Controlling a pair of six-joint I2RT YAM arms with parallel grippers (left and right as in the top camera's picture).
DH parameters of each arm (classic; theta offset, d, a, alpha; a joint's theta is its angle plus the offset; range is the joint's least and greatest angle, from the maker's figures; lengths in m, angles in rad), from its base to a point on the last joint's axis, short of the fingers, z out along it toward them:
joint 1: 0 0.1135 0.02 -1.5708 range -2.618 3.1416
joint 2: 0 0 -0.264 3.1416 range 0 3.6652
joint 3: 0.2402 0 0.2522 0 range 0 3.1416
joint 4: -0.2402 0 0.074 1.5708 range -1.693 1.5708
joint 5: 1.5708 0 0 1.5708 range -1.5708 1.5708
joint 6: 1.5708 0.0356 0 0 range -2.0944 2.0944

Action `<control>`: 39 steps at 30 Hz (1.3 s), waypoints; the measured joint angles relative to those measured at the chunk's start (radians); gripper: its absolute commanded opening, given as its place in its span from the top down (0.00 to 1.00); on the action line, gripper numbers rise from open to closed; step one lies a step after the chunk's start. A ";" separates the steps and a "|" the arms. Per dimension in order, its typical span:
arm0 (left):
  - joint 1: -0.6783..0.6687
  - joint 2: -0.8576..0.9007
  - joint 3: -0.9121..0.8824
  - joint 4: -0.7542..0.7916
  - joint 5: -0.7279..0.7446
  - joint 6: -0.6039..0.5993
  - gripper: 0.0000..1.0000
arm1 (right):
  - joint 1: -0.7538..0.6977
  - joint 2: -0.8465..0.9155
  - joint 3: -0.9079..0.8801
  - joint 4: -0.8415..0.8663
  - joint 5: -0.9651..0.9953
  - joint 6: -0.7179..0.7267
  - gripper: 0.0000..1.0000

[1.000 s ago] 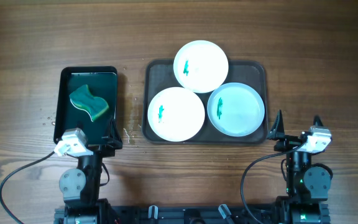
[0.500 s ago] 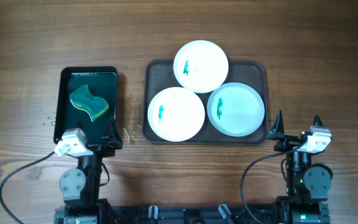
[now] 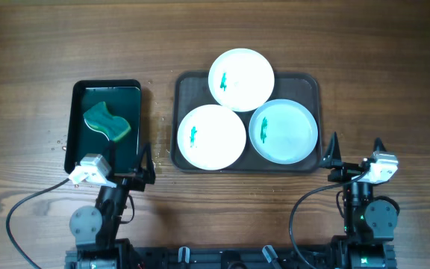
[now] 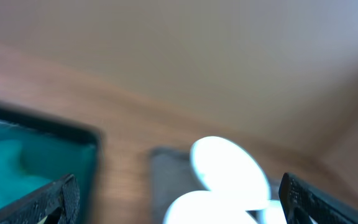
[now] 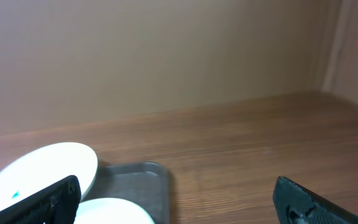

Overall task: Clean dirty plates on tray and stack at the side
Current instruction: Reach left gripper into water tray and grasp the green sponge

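Plainly, the job is at its very start: all three plates [image 3: 211, 137] lie on the big grey tray [image 3: 311, 81], right of centre on the wooden surface [image 3: 36, 45]. Each shows a green smear, and none is stacked at the side. One plate [image 3: 241, 79] sits far and juts over the tray's far rim, and two sit near, side by side, the right one [image 3: 283, 131] faintly bluish. The left gripper [image 3: 129, 164] hangs with its jaws spread and nothing between them, at the near end of the small black tray [image 3: 76, 112] that holds the green sponge [image 3: 107, 123]. The right gripper [image 3: 356, 152] is likewise spread and empty, just off the big tray's near right corner. The next move probably calls for the left arm to reach far and take the sponge, while the right one goes to a plate. The count: three plates, two trays, one sponge, two grippers.
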 measured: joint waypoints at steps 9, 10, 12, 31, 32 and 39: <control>-0.001 0.080 0.180 0.209 0.095 0.016 0.00 | 0.000 0.000 0.000 -0.014 -0.102 0.707 0.00; -0.001 0.146 0.280 0.114 0.089 0.050 0.00 | 0.000 -0.001 0.000 -0.016 -0.106 0.810 0.00; -0.001 0.286 0.473 -0.095 0.051 0.098 0.00 | 0.000 -0.001 0.000 -0.016 -0.111 0.957 0.00; 0.114 1.447 1.207 -0.966 -0.300 -0.130 0.00 | 0.000 0.345 0.101 -0.082 -0.363 0.794 0.00; 0.109 1.469 1.207 -0.978 -0.346 -0.176 0.00 | 0.000 0.411 0.126 -0.081 -0.364 0.785 0.00; 0.043 1.620 1.208 -0.876 -0.442 -0.275 0.00 | 0.000 0.753 0.247 -0.072 -0.368 0.716 0.00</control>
